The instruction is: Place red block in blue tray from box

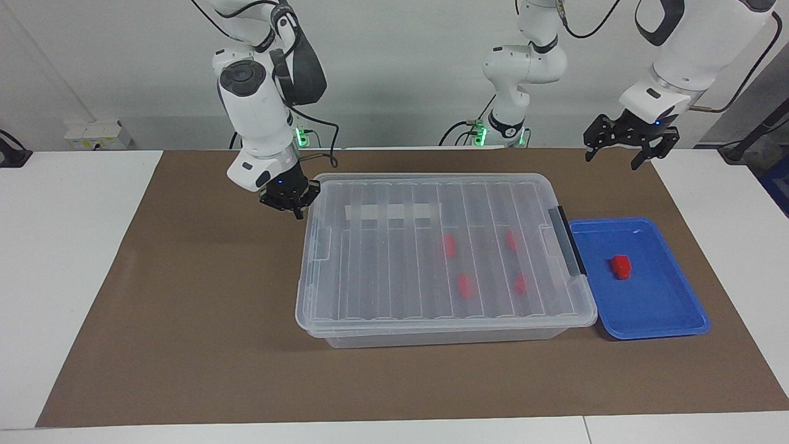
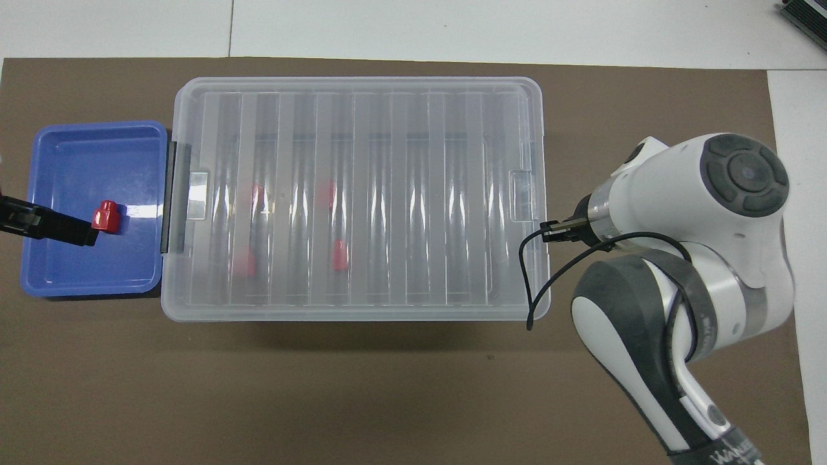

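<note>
One red block (image 1: 621,266) lies in the blue tray (image 1: 666,311), which sits against the latch end of the box (image 1: 444,336) toward the left arm's end of the table (image 1: 185,345). Four more red blocks (image 1: 463,285) show through the closed lid (image 1: 370,259). The right gripper (image 1: 294,208), jaws pressed together, hangs just beside the box's other end. The left gripper (image 1: 624,154) waits raised, jaws spread, holding nothing.
</note>
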### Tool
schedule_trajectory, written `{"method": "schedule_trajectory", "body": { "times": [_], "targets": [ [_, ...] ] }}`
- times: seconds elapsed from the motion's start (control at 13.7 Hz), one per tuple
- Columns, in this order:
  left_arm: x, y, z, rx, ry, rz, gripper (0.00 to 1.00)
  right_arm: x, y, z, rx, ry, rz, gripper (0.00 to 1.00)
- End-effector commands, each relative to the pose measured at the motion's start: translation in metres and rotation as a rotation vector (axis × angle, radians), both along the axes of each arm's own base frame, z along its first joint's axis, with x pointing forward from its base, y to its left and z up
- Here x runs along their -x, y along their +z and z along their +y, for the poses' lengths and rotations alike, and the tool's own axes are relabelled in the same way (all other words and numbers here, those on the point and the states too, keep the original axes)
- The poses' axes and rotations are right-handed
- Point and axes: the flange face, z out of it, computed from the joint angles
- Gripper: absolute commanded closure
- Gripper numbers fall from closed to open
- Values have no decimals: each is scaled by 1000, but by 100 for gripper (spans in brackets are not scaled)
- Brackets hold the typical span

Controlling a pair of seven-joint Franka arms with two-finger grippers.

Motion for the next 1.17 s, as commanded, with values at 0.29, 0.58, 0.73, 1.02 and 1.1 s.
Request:
{"method": "schedule_trajectory", "body": {
  "times": [0.29,0.58,0.73,1.02,1.1],
  "targets": [
    [7,0,3,-15,6,-8,0,4,29,-63,3,-243,-8,60],
    [7,0,3,-13,6,-8,0,-1,64,-71,75,-242,-10,0],
    [7,0,3,-13,6,-8,0,-4,87,-85,75,-266,-15,0],
    [7,0,3,-15,6,-8,0,-6,123,-102,66,-297,-42,0],
    [7,0,3,-13,6,-8,0,-7,133,-112,66,-314,-38,0]
  ]
}}
